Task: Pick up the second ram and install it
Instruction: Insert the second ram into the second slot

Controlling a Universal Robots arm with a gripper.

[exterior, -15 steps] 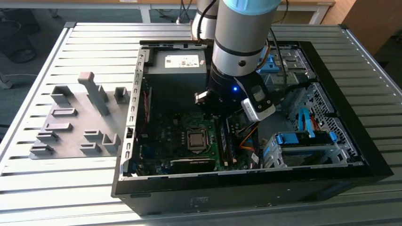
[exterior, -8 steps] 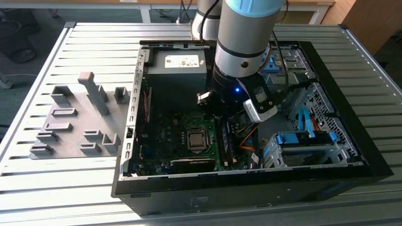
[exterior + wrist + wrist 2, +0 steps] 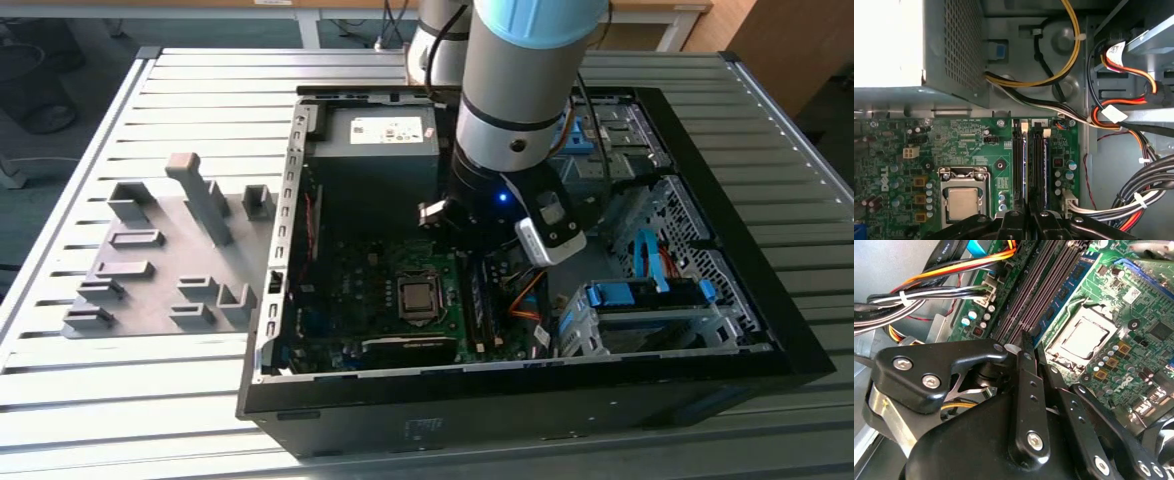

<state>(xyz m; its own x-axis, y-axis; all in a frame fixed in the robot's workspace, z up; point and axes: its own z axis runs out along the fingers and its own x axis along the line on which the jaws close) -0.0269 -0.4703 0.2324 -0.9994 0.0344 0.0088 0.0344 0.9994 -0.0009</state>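
Four memory slots sit side by side on the motherboard, and we see blue sticks seated in them in both wrist views. We take the second ram to be the stick in the slot nearer the cable bundle, though we cannot tell the two sticks apart with certainty. One arm reaches down into the open computer case, which lies on the slatted tabletop. Its end effector hovers right over the slots, beside the CPU socket. The black fingers stand close together over the slot rows; we cannot tell whether they pinch the stick's edge or only press on it. In the exterior view, the grey holder tray rests on the tabletop at the exterior view's left, apart from the case. Light-blue drive brackets sit in the case toward the exterior view's right.
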